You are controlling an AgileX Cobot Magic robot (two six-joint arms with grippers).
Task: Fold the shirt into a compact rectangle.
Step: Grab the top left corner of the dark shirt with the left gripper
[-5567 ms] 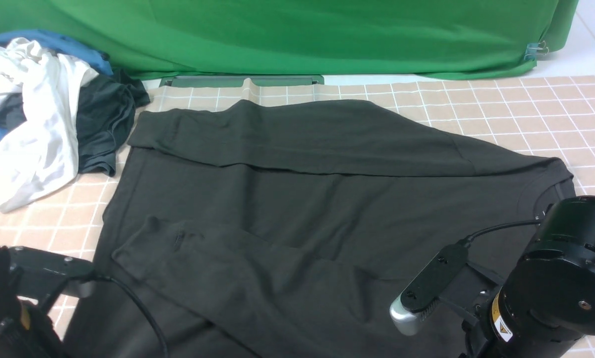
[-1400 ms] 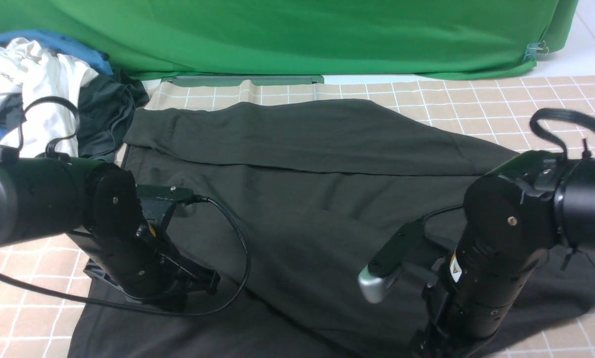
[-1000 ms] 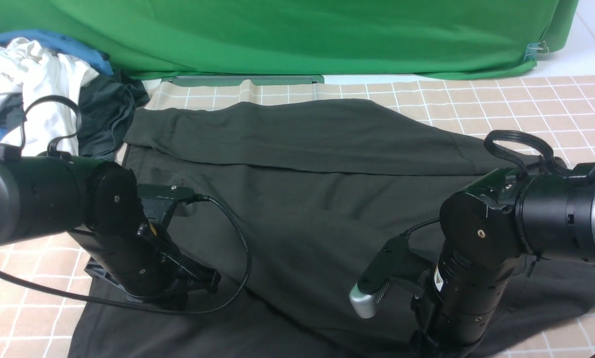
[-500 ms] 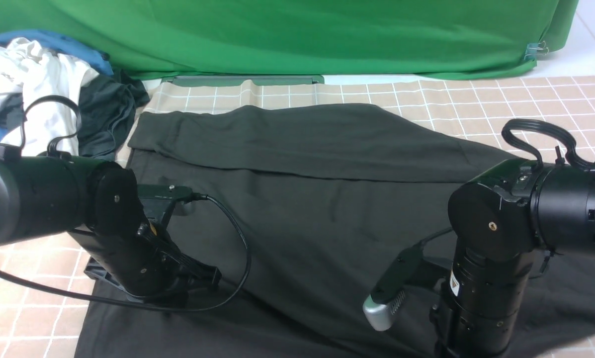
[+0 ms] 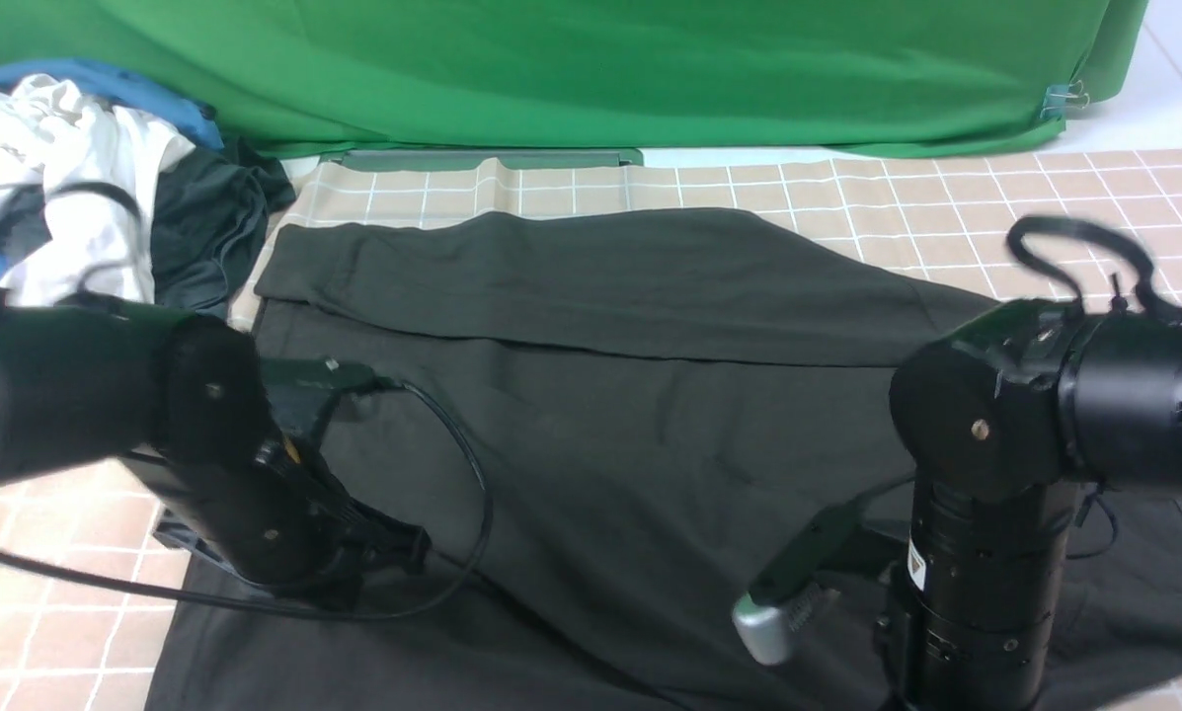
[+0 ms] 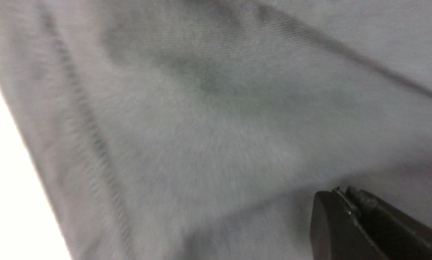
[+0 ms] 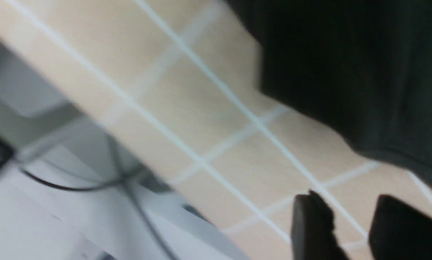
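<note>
Lowest in the front view, the left arm [image 5: 205, 464] and the right arm [image 5: 985, 553] both reached down at the near edge of the shirt [image 5: 630, 395], which lay spread dark and wide across the middle of the checked surface [image 5: 1045, 197]. In the left wrist view the left gripper [image 6: 340, 195] had its fingers [image 6: 324, 224] pressed together just above the grey cloth. The cloth seemed to rise toward them, though whether a pinch of it was caught between them could not be told. In the right wrist view the right gripper [image 7: 347, 202] had its fingers spread with nothing between them, hanging over bare tiles just beside the shirt's dark edge. The near part of the shirt looked unfolded, loose and creased on a slant. Higher in the frame, one long band [image 5: 571, 286] along the far side lay turned in over the body, its edge running straight across. That fold appeared to be the only one made, so the task seemed at an early stage. The near side had yet to be turned in to match, and the resulting strip would then need folding across its length. In the upper left corner a heap of other clothes [image 5: 77, 197] sat apart from the shirt.
</note>
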